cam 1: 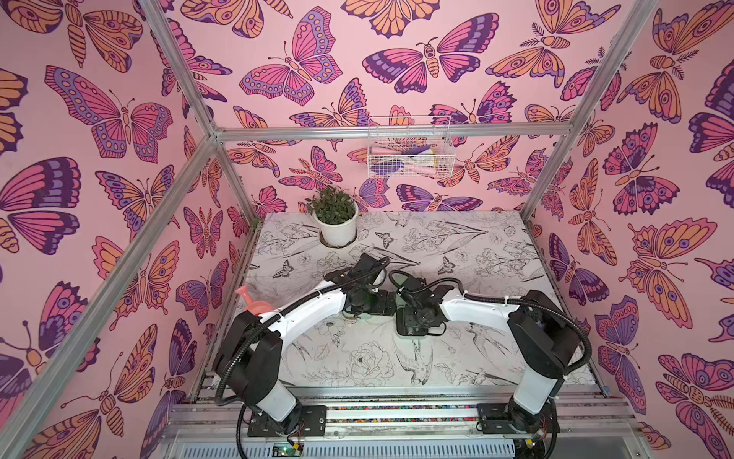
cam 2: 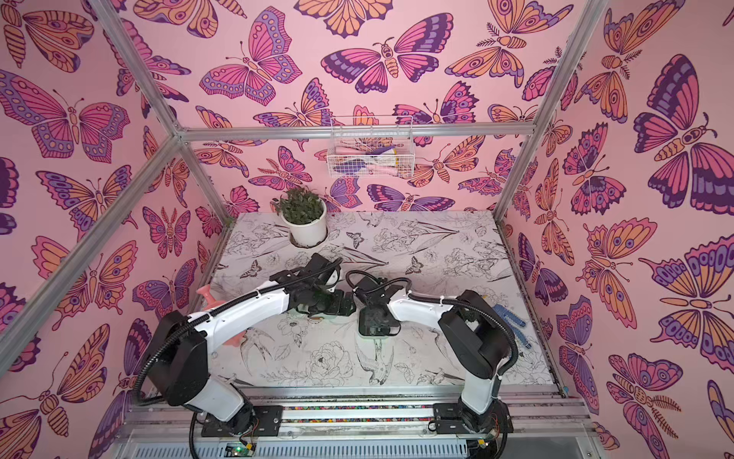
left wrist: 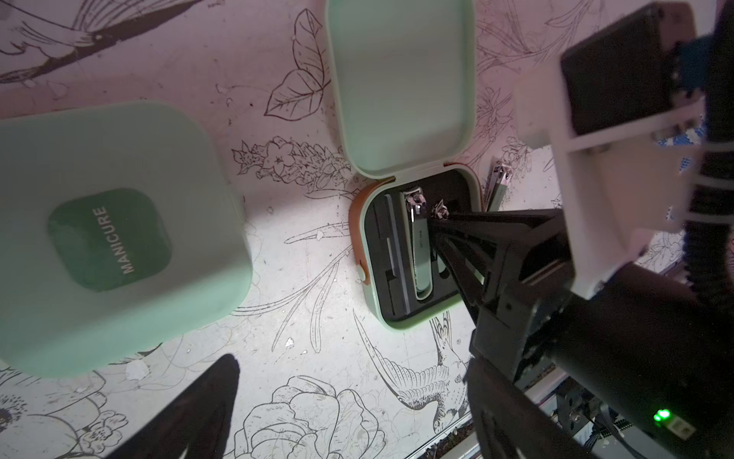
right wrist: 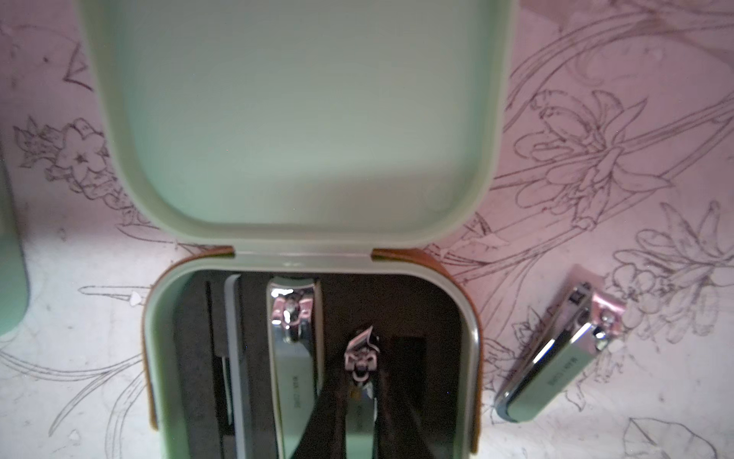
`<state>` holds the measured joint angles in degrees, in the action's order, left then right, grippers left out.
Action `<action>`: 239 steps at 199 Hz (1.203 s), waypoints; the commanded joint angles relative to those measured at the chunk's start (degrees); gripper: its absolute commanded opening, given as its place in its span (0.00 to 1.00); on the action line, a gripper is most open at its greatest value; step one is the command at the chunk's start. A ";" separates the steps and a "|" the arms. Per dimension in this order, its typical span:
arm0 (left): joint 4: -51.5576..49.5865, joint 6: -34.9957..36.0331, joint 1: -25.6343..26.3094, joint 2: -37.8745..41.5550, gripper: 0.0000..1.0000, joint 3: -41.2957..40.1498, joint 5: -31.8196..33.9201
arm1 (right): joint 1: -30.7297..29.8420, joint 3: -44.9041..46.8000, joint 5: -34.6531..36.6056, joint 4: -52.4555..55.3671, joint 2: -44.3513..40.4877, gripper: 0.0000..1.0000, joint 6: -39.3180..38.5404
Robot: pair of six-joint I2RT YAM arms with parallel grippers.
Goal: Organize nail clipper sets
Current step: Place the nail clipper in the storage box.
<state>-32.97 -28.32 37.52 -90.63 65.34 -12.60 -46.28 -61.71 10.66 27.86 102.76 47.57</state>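
Right gripper (right wrist: pixel 359 391) reaches into open case (right wrist: pixel 302 119), pinching small clipper (right wrist: pixel 360 351); left gripper (cam 2: pixel 339 305) spread wide

A: How many cases do we count?
B: Two, both mint-green: one closed case (left wrist: pixel 119 238), one open case (left wrist: pixel 401 91).
A: And clippers?
B: We make it three: a slotted clipper (right wrist: pixel 296 357), a gripped clipper (right wrist: pixel 359 353), a loose clipper (right wrist: pixel 556 365).
A: Anything else?
B: One potted plant (cam 1: pixel 335 220), one wire basket (cam 1: pixel 409 147), one pink watering can (cam 1: pixel 256 306), one blue glove (cam 2: pixel 510 320).
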 commanded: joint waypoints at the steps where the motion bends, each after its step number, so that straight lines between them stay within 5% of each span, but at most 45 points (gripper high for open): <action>1: -0.12 0.63 -0.19 -0.43 0.91 -0.13 0.13 | -0.26 0.92 -0.02 4.74 2.78 0.17 -0.09; 138: -0.14 0.74 -0.18 -0.51 0.91 0.31 0.03 | -0.22 -4.43 -0.31 7.67 0.42 0.28 -1.88; 239: -0.12 0.73 -0.21 -0.60 0.91 0.49 -0.03 | -0.30 -5.28 -0.12 7.49 -1.72 0.23 -2.36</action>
<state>-32.97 -28.32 37.52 -90.63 65.34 -12.62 -46.28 -65.76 9.96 33.93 103.04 45.60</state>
